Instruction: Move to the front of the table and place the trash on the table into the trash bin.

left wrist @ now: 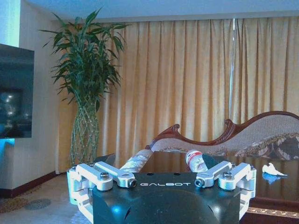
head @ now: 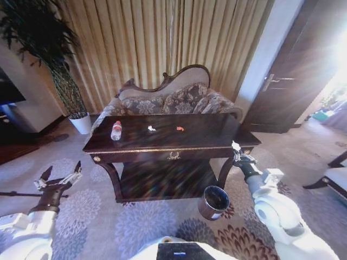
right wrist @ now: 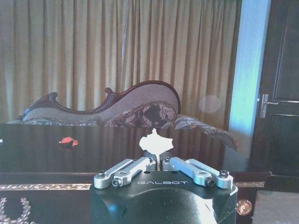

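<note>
Nearest the robot, in front of the desk (head: 135, 147) by its R front leg: the trash bin (head: 213, 202), a small round dark bucket w/ shiny metal rim. It stands upright on the carpet, mouth open.

L end effector (head: 60, 173) hangs off the desk's L front corner, raised and well apart from it, fingers spread, nothing in them.

R end effector (head: 236, 149) is just at the desk's R front corner, about desk-top height, clenched on a pinched white scrap (right wrist: 157, 142) that sticks up from the fingertips. The scrap is crumpled paper by the look: near weightless, soft, no risk of breakage. It could slip or flutter, so I'd keep the pinch firm and let go low over the bin.

On the desk top, L part: the bottle (head: 116, 130), small clear plastic, red cap, red-white label, upright. Prob. light, thin-walled and a bit slick. Best taken round the labelled mid-body w/ moderate squeeze, since it may dent or tip.

Mid desk: a loose white scrap (head: 152, 128), and just R of it an orange scrap (head: 180, 128). Both are tiny and lie flat, so they need a fingertip pinch close to the glossy surface.

Behind the desk: a sofa (head: 179, 97).
</note>
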Available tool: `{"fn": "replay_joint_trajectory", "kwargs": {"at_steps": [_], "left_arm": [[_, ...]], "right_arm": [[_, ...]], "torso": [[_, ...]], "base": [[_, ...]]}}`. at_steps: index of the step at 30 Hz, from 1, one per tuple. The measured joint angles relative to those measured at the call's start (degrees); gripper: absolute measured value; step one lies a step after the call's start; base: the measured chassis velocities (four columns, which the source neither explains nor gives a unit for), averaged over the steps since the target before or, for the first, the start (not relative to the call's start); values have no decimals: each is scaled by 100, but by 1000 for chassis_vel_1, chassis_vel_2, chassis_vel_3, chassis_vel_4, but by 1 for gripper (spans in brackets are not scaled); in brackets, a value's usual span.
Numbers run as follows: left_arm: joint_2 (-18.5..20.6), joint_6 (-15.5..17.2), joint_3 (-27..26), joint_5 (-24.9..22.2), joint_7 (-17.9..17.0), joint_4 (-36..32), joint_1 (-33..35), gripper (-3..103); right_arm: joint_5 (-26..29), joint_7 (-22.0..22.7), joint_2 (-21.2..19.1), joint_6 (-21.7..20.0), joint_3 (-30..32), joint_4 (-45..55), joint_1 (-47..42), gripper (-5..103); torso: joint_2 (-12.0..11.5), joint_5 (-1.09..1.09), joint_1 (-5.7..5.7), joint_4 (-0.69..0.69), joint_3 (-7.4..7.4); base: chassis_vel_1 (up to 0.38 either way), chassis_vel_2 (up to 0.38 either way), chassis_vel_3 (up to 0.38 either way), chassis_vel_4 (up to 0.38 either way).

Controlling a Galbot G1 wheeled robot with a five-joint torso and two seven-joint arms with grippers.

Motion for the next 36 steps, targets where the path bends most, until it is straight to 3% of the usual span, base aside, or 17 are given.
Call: {"fn": "replay_joint_trajectory", "kwargs": {"at_steps": [20, 30, 36], "left_arm": [[-28, 0, 19, 9, 2, -39, 4, 100], [-57, -3, 18, 15, -2, -52, -3, 100], [-159, -8, 23, 125, -5, -50, 16, 100]], "right_arm": [[-342, -78, 68, 221, -326, -591, 128, 1], [-897, -467, 26, 430, -780, -2275, 856, 1], [-1240, -910, 41, 545, -1275, -3819, 1513, 1]], "torso": [[2, 0, -2, 1, -1], [-1, 0, 1, 0, 1], [0, -1, 0, 0, 0]], "base": [[88, -92, -83, 92], [0, 0, 0, 0], [0, 0, 0, 0]]}}
